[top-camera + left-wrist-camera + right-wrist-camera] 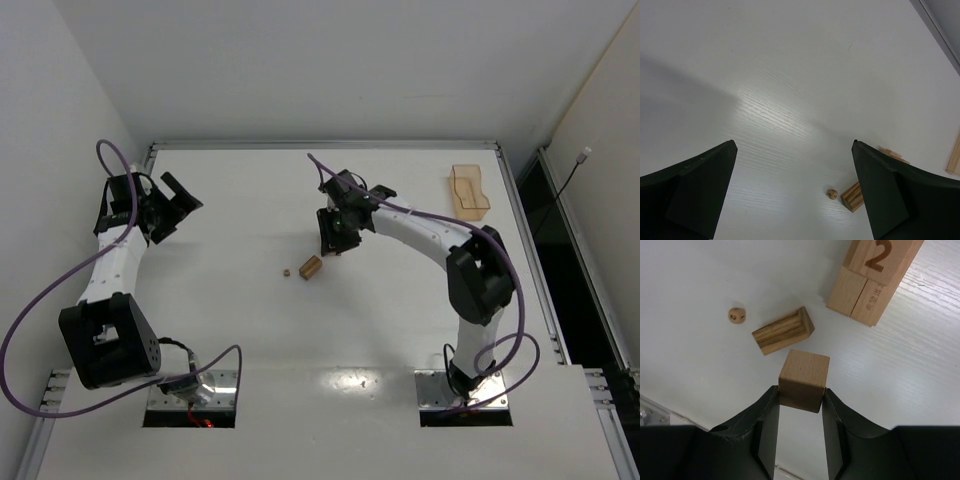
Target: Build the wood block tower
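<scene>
A plain wooden cube (804, 380) hangs above the bench (250, 200), pinched between the two fingers of the right claw (800, 391), near the bench's middle. The tower (867, 277), a stack of tan blocks with a 2 printed on one face, stands close to the cube without touching it; in the overhead view the claw hides it. A striped wooden bar (782, 331) lies flat just to the near left of the claw, and a tiny dotted bead (737, 315) lies left of the bar, apart from it. The left claw (794, 144) is spread wide and holds nothing, well off to the far left. An amber tray (468, 190) sits at the far right.
</scene>
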`<action>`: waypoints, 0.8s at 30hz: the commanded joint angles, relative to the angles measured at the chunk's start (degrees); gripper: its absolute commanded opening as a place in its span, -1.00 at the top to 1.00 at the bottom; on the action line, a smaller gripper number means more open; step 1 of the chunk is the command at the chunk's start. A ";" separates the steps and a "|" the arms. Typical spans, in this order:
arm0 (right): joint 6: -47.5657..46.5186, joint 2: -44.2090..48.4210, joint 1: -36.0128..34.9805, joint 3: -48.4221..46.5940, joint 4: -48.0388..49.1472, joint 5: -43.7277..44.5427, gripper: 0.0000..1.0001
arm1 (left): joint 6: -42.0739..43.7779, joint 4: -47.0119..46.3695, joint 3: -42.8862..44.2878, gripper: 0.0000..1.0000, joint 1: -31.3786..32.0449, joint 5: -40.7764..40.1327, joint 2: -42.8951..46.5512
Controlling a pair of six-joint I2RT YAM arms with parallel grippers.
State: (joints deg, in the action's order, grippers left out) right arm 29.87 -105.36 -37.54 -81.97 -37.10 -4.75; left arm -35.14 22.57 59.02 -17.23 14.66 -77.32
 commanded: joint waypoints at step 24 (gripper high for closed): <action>4.85 -9.51 2.20 -8.90 -2.18 4.58 1.00 | -0.55 -1.83 2.67 -1.00 -0.17 -0.50 -1.96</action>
State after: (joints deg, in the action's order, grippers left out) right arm 33.52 -115.11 -36.32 -88.66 -39.51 -1.02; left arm -35.20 22.55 59.42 -17.23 14.15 -78.94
